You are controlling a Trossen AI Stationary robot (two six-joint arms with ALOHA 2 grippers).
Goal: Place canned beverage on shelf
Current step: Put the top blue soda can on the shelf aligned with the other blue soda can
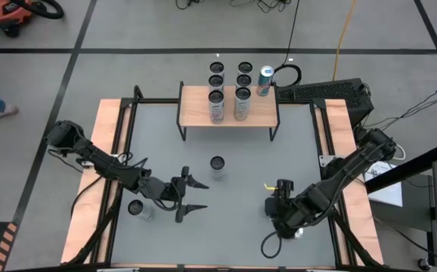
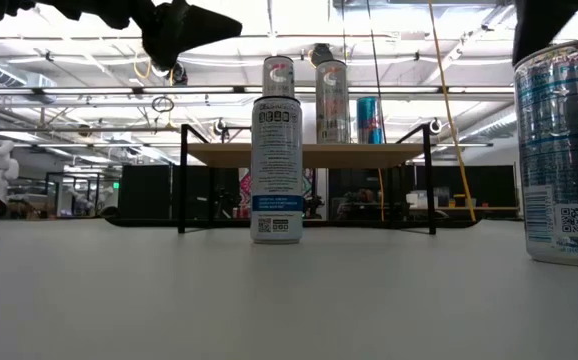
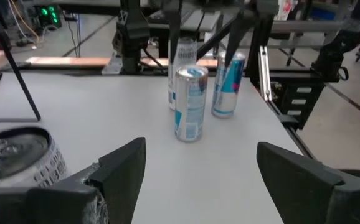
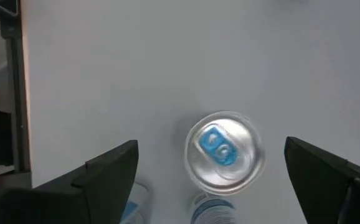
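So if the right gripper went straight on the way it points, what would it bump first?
Most likely the can with the blue tab. The right gripper points down over it, open jaws on either side. How far below it stands is hard to tell.

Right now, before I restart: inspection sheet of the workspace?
Surface: grey table, wooden side edges.
Job's things: shelf at the far edge, several cans on it; teal can at its right end. One can stands mid-table, another can by the left arm, a third can under the right gripper.
Clutter: nothing seen.
Grippers: left gripper open, empty, near mid-table; right gripper open, above its can.
Cables: black loop behind the shelf; orange cable on the floor.
Surroundings: a person's foot far left.
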